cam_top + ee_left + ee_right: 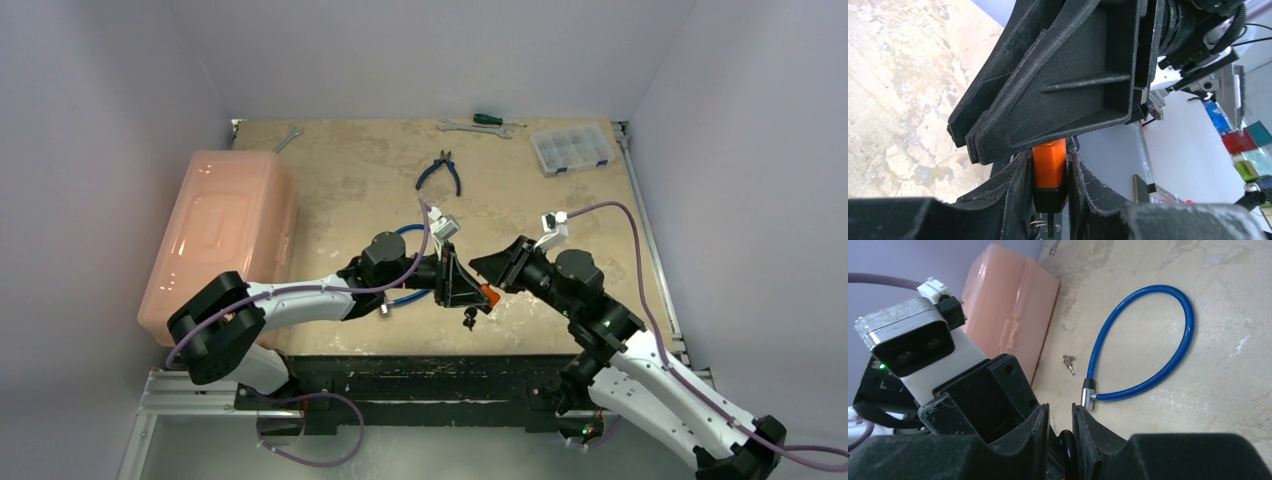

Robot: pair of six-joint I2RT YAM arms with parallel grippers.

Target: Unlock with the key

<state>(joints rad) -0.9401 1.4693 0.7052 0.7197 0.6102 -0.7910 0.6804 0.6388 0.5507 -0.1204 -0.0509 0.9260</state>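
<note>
My left gripper (pixel 455 282) is shut on the lock body, an orange and black block (pixel 1049 165) that sits between its fingers (pixel 1013 195). It shows orange in the top view (pixel 488 295), with small keys dangling under it (pixel 469 318). My right gripper (pixel 492 268) meets the lock from the right, its jaws closing on a black round key head (pixel 1066 447). The blue cable (pixel 1153 340) lies looped on the table, and its silver end (pixel 1088 392) lies free on the table. A spare key (pixel 1068 363) lies beside it.
A pink plastic box (pixel 225 235) stands at the left. Blue-handled pliers (pixel 440 170) lie mid-table. A wrench (pixel 475 128), a green screwdriver (pixel 487 118) and a clear parts organizer (pixel 572 148) lie at the back. Another wrench (pixel 287 140) lies back left.
</note>
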